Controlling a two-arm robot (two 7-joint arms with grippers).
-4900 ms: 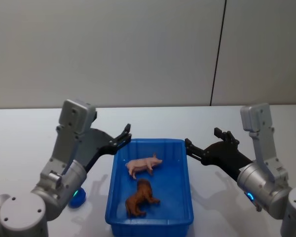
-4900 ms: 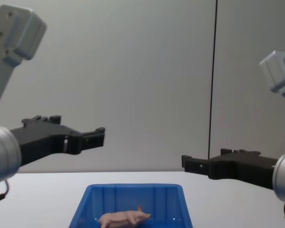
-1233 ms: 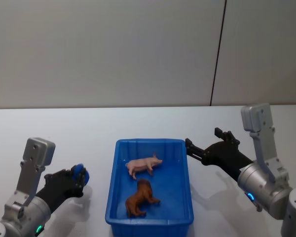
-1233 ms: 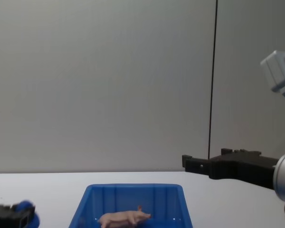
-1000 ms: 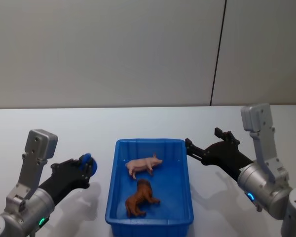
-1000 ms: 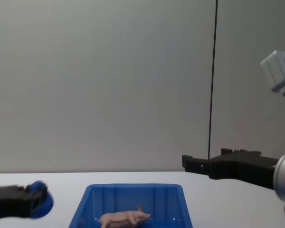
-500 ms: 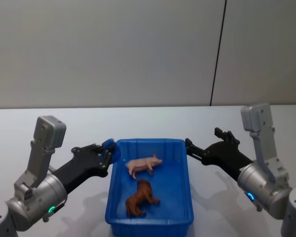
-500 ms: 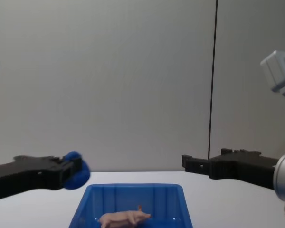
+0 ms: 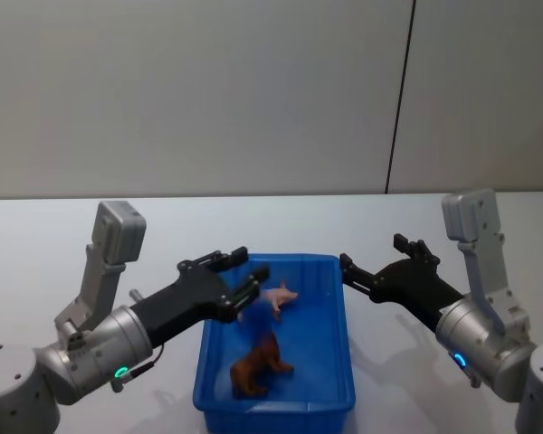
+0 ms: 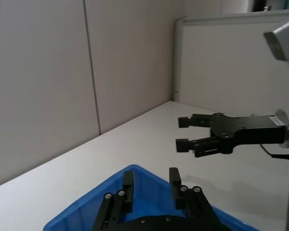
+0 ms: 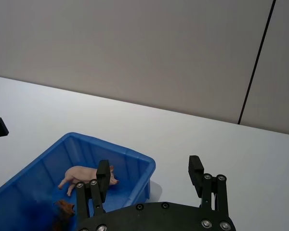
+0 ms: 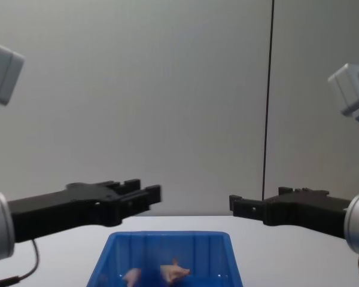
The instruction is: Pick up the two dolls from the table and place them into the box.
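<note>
The blue box [image 9: 273, 406] stands on the white table [image 9: 63, 235] between my arms. Inside it, the brown lion [image 9: 258, 362] lies at the near end and the pink pig [image 9: 281, 296] toward the far end. The right wrist view has the pig [image 11: 84, 174] and the lion [image 11: 63, 208] in the box [image 11: 135, 161] too. My left gripper [image 9: 240, 271] hangs open over the box's left rim, nothing between its fingers [image 10: 127, 185]. A small blue thing [image 12: 148, 276] shows as a blur in the box, partly covering the pig [image 12: 175, 272]. My right gripper [image 9: 371, 255] hovers open just right of the box.
A grey wall with a dark vertical seam [image 9: 398, 117] stands behind the table. Bare white tabletop [image 9: 489, 212] stretches to both sides of the box and beyond it. The left wrist view shows the right gripper [image 10: 180, 133] across the box [image 10: 101, 204].
My left arm swung from low at the left up to the box, shut on a small blue thing. It has opened and the blue thing has dropped in. The right arm stayed still.
</note>
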